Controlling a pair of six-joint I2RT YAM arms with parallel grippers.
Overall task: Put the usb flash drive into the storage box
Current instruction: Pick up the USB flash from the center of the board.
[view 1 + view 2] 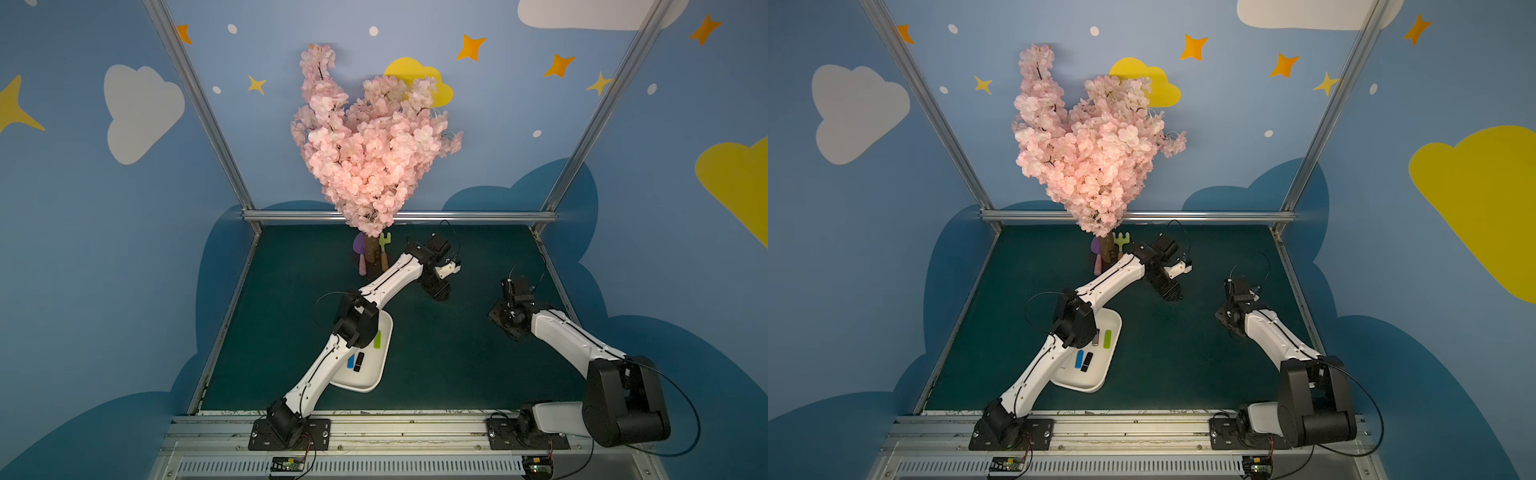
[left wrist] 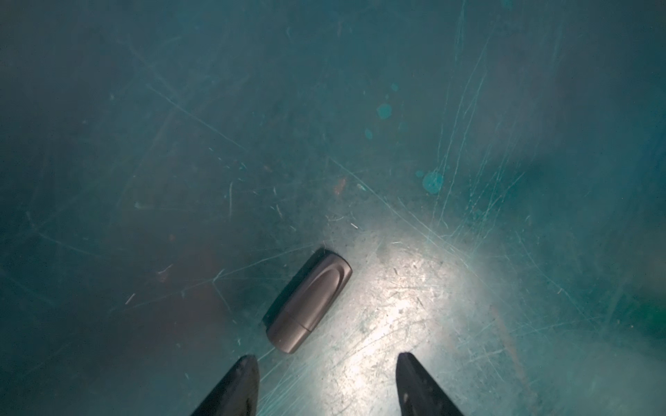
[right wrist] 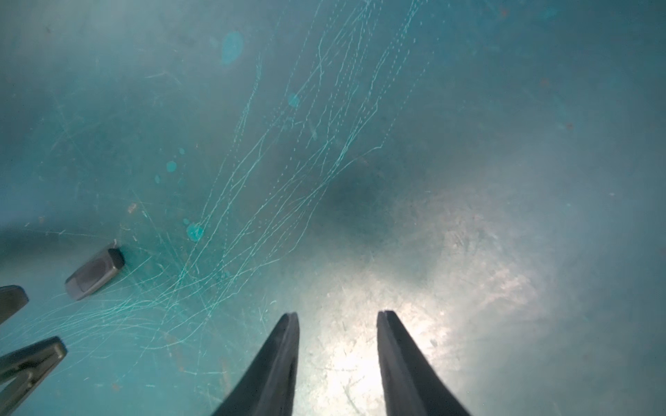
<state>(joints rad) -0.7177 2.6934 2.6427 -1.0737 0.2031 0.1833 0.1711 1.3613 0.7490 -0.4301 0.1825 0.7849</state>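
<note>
USB flash drive (image 2: 308,302), a dark grey capped stick, lies flat on the scratched green mat (image 2: 432,162). It is outside the storage box and clear of everything else. It sits at a slant just ahead of the left gripper (image 2: 326,360), close to one fingertip but not between the two. That gripper's jaws stand apart with nothing in them. The right wrist view shows the same drive (image 3: 94,271) with the left gripper's fingers (image 3: 36,354) just beside it, not touching.

In neither top view can the drive be made out beneath the left gripper (image 1: 440,293), which points down at the mat. This spot is beyond the far corner of the storage box (image 1: 376,380), a shallow white tray lying partly under the left arm. In the tray are a green stick (image 1: 377,338), a blue stick (image 1: 352,361) and a black stick (image 1: 360,362), the last two side by side.

The right gripper (image 3: 337,317) hangs over bare mat, its jaws parted and empty, well apart from the tray.

At the back of the mat stands a pink blossom tree (image 1: 374,145), with a purple toy shovel (image 1: 359,249) and a green toy rake (image 1: 384,243) at its trunk.
</note>
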